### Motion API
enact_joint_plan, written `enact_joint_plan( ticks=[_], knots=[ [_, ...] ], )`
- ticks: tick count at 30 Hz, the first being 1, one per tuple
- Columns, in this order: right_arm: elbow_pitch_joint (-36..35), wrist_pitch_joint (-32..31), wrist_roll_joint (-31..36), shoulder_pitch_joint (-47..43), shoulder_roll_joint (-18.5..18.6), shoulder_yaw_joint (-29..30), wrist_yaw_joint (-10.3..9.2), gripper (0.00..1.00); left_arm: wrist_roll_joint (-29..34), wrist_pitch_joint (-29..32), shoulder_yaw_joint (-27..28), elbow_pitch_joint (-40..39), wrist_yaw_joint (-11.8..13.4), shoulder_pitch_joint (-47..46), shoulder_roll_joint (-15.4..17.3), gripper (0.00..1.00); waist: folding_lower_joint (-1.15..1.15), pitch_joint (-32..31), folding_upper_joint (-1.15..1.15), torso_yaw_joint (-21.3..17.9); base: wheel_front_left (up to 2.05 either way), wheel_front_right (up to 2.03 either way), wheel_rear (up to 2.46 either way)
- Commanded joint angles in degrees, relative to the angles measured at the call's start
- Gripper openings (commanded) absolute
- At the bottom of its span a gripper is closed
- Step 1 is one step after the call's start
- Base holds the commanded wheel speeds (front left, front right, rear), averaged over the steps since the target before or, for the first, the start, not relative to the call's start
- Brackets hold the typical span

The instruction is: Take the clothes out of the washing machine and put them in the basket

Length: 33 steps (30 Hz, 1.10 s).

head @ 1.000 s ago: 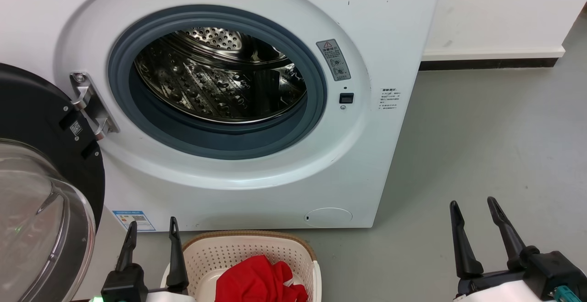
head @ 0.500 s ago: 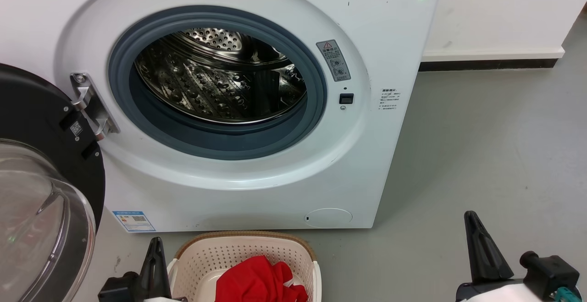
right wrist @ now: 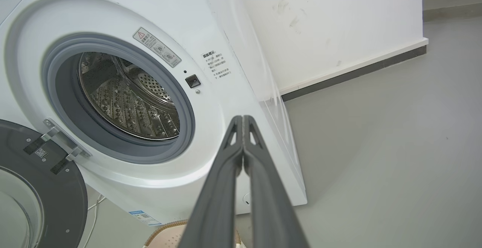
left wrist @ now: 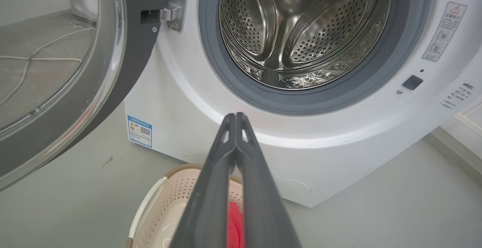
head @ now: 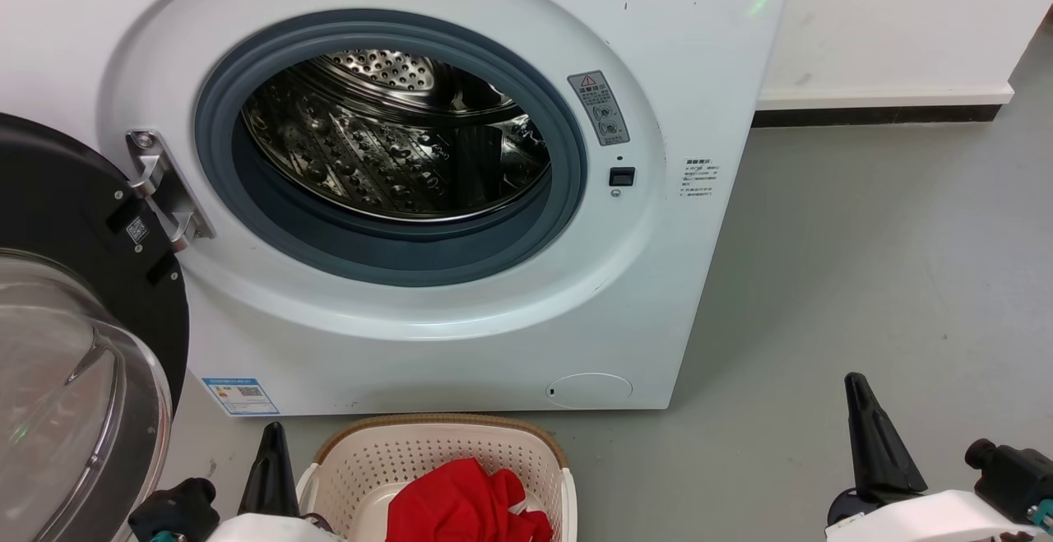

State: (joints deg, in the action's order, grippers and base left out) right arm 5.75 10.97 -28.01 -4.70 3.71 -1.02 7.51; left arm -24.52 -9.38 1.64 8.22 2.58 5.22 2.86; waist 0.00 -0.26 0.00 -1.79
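The clothes lay as a crumpled red heap in the basket, towards its near right, with a strip of white trim showing at the heap's right edge and its near part cut off by the picture's edge. It looked soft, light and limp, a thing that would sag and drape and not hold its shape. If it had to be taken again, a raised fold on top of the heap would probably be the best place to pinch, not the flat spread of cloth. The left fingers were pressed together with nothing between them, just left of the basket's rim and apart from the garment. In the left wrist view a sliver of red showed beyond and below them. The right fingers were likewise closed on nothing, well apart to the right over the bare grey floor. The basket stood on the floor just in front of the washing machine, below its porthole. Beyond, the drum showed bare perforated steel where it could be seen, and the door hung wide open on the left. The task appeared all but done.
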Motion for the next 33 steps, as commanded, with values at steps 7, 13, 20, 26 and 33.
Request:
enact_joint_plan(
  ticks=[7, 13, 20, 26, 33],
  knots=[
    [0.31, -1.55, -8.47, 2.59, 0.77, 0.33, -0.01, 0.00, -8.16, 1.79, 0.70, 0.08, -1.27, -2.72, 0.04, 0.00, 0.00, 0.03, 0.00, 0.13, 0.00, 0.00, 0.00],
    [0.98, -2.66, -13.92, 3.42, 0.94, 0.57, -0.01, 0.00, -13.62, 3.08, 1.10, 0.59, -2.11, -3.54, 0.04, 0.00, 0.00, 0.06, 0.00, 0.23, 0.00, 0.00, 0.00],
    [1.75, -3.93, -19.85, 4.23, 1.11, 0.89, -0.01, 0.00, -19.58, 4.49, 1.54, 1.16, -3.00, -4.46, 0.04, 0.00, 0.00, 0.09, 0.00, 0.35, 0.00, 0.00, 0.00],
    [2.27, -4.84, -23.80, 4.78, 1.19, 1.13, -0.01, 0.00, -23.59, 5.44, 1.82, 1.52, -3.63, -5.17, 0.04, 0.00, 0.00, 0.11, 0.00, 0.43, 0.00, 0.00, 0.00],
    [2.93, -6.00, -29.02, 5.61, 1.27, 1.48, -0.01, 0.00, -28.84, 6.72, 2.18, 2.03, -4.39, -5.94, 0.04, 0.00, 0.00, 0.14, 0.00, 0.55, 0.00, 0.00, 0.00]
  ],
)
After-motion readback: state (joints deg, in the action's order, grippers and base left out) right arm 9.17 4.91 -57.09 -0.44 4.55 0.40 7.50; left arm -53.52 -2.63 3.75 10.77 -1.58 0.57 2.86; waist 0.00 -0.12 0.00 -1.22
